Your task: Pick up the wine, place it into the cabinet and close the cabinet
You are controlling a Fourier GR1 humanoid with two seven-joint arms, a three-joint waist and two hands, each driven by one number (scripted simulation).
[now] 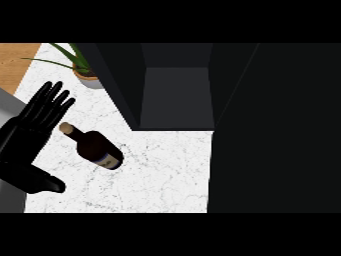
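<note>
Left hand [27, 132], fingers straight & holding nothing, hovers beside wine bottle [95, 146] near open cabinet [174, 97]; a sideways nudge could probably roll the bottle off-grasp.

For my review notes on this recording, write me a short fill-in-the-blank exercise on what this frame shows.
1. The wine bottle stands on the white ____ top.
2. The hand beside the bottle has its fingers ____.
3. The dark cabinet stands with its door ____.
4. Behind the bottle, by the cabinet, stands a potted ____.

Missing words: counter; straight; open; plant.
</note>
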